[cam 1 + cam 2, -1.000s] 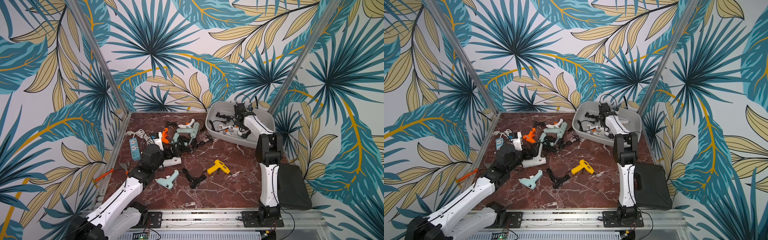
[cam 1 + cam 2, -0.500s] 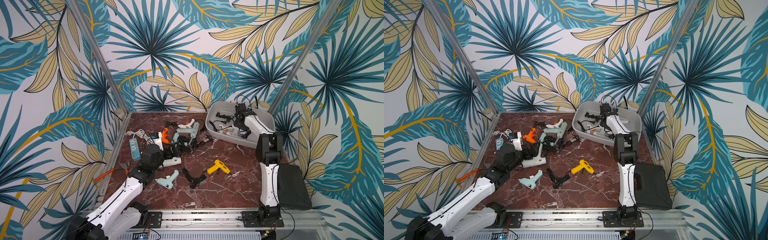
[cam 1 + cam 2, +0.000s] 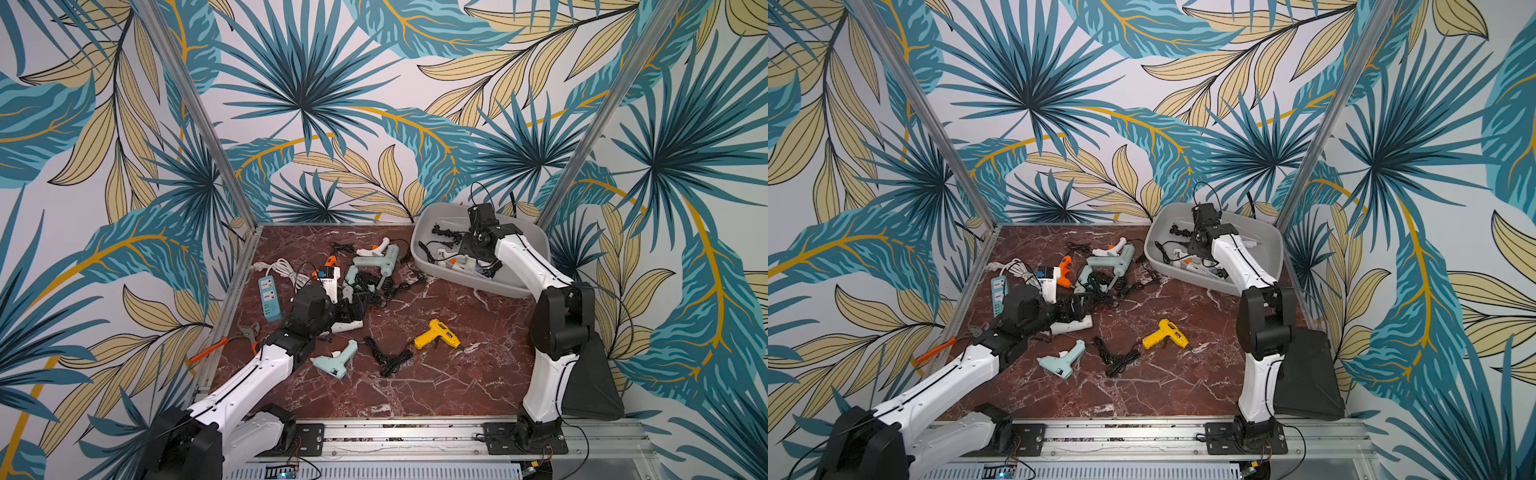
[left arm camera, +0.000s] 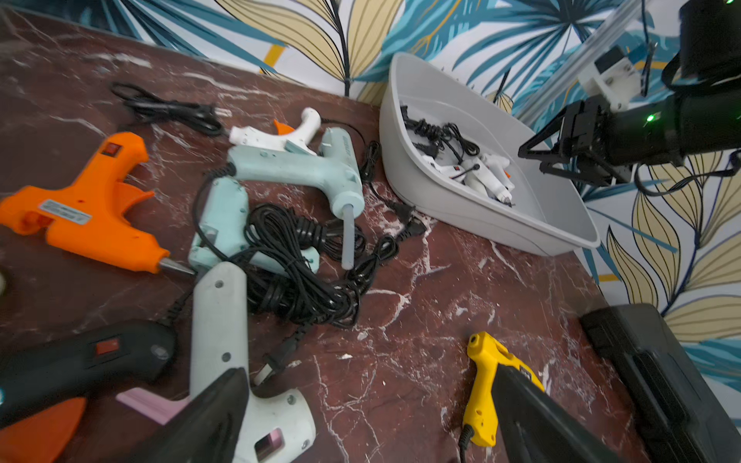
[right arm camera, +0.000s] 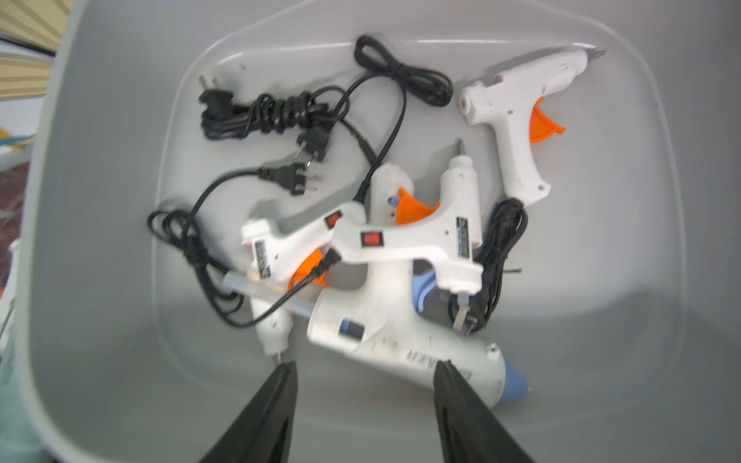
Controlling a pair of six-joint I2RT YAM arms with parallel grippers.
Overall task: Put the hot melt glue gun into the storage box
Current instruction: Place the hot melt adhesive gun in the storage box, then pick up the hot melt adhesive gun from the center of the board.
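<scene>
In box (image 5: 100,240): white guns (image 5: 409,240), small labels unreadable; big gun (image 5: 401,348), side lettering blurred. Above them, right gripper (image 5: 367,362) spread, holding nothing. Over table (image 4: 421,304), left gripper (image 4: 369,371) spread wide.

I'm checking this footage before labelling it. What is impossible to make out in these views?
Box, both top views: the right arm covers much of its contents.
Big white gun, right wrist view: lettering blurred, handle under a smaller gun.
Yellow gun, left wrist view: barrel behind a finger of the left pincer.
Black gun, same view: cut off by the edge.
</scene>
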